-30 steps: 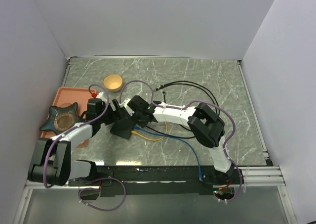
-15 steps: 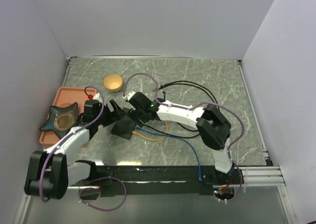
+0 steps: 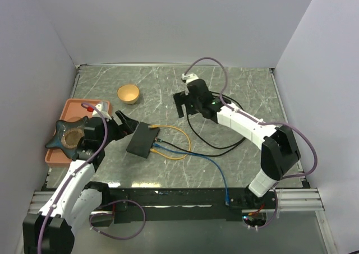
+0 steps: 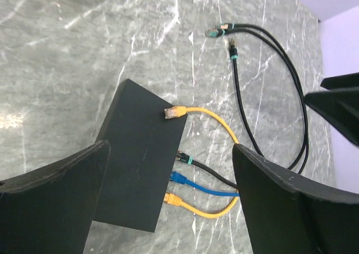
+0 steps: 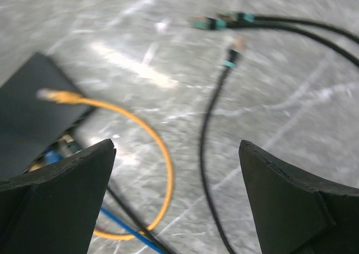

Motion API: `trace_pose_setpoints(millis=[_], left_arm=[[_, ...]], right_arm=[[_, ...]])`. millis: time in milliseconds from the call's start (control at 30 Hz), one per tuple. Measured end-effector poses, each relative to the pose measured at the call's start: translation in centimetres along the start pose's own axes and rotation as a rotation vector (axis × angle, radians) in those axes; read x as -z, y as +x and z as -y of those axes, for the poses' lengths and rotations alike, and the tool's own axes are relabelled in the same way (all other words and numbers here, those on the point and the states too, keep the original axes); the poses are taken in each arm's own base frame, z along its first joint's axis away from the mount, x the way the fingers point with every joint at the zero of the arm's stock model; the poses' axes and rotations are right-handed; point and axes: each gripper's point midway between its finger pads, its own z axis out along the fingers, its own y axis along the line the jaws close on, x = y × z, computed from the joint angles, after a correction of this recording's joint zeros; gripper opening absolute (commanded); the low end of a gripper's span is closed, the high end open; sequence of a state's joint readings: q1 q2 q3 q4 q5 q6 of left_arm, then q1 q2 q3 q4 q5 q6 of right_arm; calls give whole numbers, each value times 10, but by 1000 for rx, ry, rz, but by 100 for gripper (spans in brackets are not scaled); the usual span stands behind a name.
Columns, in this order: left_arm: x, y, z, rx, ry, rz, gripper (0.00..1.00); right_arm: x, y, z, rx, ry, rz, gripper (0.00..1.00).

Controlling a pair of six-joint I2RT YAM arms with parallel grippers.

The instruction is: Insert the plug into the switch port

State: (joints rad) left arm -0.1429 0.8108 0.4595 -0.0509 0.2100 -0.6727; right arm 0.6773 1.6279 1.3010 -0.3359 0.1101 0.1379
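The switch, a flat black box, lies left of the table's middle. Yellow, blue and black plugs sit in the row of ports on its right edge. Another yellow plug rests at the switch's far corner, over the top face; whether it is seated I cannot tell. My left gripper hangs open just left of the switch. My right gripper is open and empty, well behind the switch.
Three loose black cable ends lie on the marble beyond the switch, under the right gripper. An orange tray with a dark star-shaped object stands at the left. A wooden bowl sits behind it.
The right gripper has opened, let go at the switch and pulled back toward the table's rear. The left gripper has backed off to the left. The switch is now uncovered.
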Motion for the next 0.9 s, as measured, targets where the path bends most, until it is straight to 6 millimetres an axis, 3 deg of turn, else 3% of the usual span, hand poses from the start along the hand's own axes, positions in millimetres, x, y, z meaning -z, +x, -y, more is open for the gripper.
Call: trace_pose_setpoints(millis=[67,200,433,633,800,900], left_arm=[[4,-3,0,-2,-5,17,96],[5,-2,-3,-2,-20,15,96],[2,1,-6,0,-30,0,96],[2,3,-5,-4,-26,-9,96],[0,6,-6,-11,-22,-23,96],[-1,9,-7,-12,-23,-37,96]], right_arm=[[-4,1,16,-47,28,-8,99],[-13,5,28,-97,52,-26,99],[-62,25,36,-139,77,-139,96],[-101,27,51,-185,107,-211,89],[-124,25,62,-192,158,-245,72],[-132,35,64,-191,179,-285,59]])
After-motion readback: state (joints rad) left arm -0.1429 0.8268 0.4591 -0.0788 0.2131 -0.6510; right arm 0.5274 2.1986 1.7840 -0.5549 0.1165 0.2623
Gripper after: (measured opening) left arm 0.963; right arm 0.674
